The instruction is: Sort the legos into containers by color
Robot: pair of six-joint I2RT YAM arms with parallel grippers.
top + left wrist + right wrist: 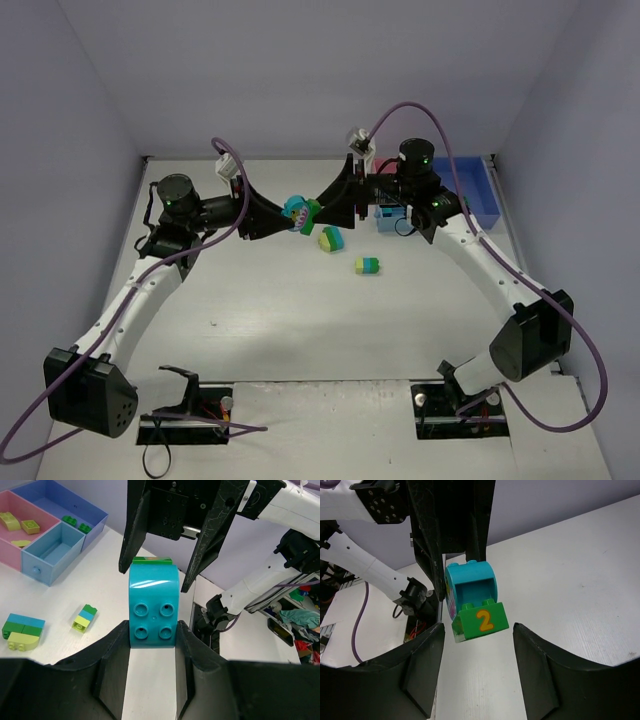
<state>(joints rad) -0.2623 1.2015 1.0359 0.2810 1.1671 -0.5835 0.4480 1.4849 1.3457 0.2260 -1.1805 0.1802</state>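
My left gripper (pixel 153 629) is shut on a cyan arch lego (pixel 153 602) and holds it above the table (pixel 300 330). A green lego marked "2" (pixel 482 621) is stuck on the cyan one's far end. My right gripper (pixel 479 642) is open, its jaws on either side of the green lego without touching it. In the top view the two grippers meet at the piece (pixel 300 212). Two loose stacked legos lie on the table (pixel 331 239) (pixel 367 265). The joined containers are pink (pixel 10 547), light blue (pixel 52 555) and darker blue (pixel 95 517).
Yellow-green legos (pixel 31 526) lie in the pink tray and two green ones (pixel 85 528) in the darker blue tray. The trays stand at the back right (pixel 478 190), behind the right arm. Walls enclose the table at the back and both sides.
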